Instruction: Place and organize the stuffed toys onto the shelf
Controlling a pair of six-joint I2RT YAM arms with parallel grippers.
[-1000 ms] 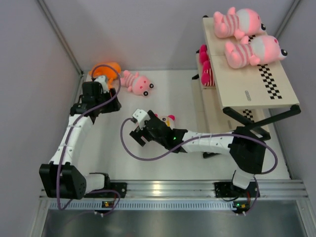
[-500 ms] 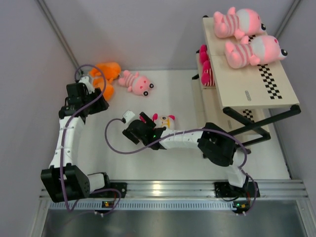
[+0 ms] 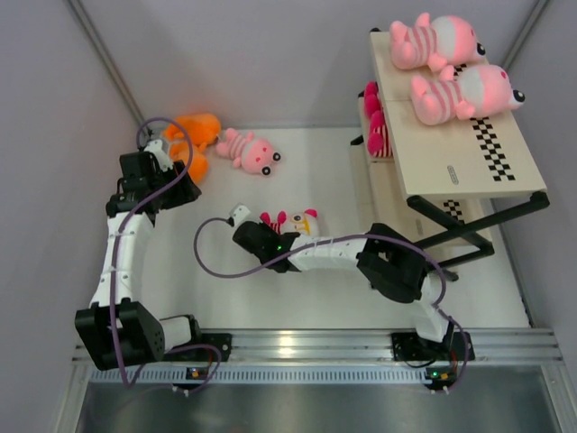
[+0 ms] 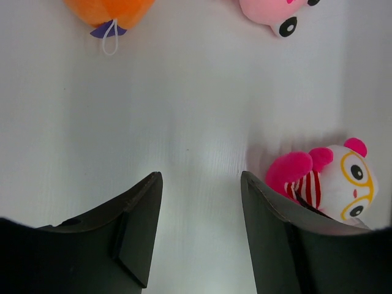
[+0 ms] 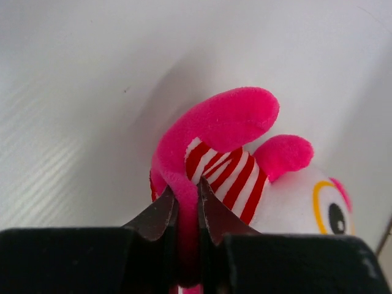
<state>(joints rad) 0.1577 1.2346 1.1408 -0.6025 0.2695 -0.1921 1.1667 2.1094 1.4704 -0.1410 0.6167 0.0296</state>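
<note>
Hot-pink toy (image 5: 233,141), with white face, yellow glasses and red-striped body, is located at the middle of the surface (image 3: 334,180), left of the shelf (image 3: 451,153). The right hand (image 5: 187,196) is clamped on one pink limb of this toy, fingers nearly together. The left hand (image 4: 202,177) is spread wide and holds nothing, over bare surface near the orange toy (image 3: 194,135) and the small pale-pink toy (image 3: 251,152). Two pale-pink striped toys (image 3: 433,41) lie on the shelf's top board. Another striped pink toy (image 3: 374,117) sits on the tier below.
</note>
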